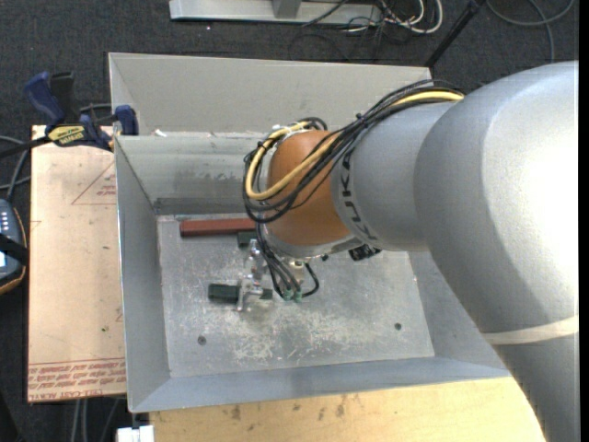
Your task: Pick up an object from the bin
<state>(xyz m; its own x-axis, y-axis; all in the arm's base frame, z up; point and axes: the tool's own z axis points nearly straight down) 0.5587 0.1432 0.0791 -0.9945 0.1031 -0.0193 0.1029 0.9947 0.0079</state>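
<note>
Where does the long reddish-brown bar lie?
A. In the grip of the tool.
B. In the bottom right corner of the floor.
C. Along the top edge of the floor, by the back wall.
C: the reddish-brown bar lies flat at the foot of the back wall of the bin, above the tool in the view.

Dark grey carpet [55, 17] is covering the floor at the top and left. A flat, pale metal stand foot [267, 5] is resting on it at the top edge. Loose cables [409, 3] are trailing just beside that foot. A black rod [474, 7] is slanting across the upper right. Even light is falling, casting soft shadows.
</note>
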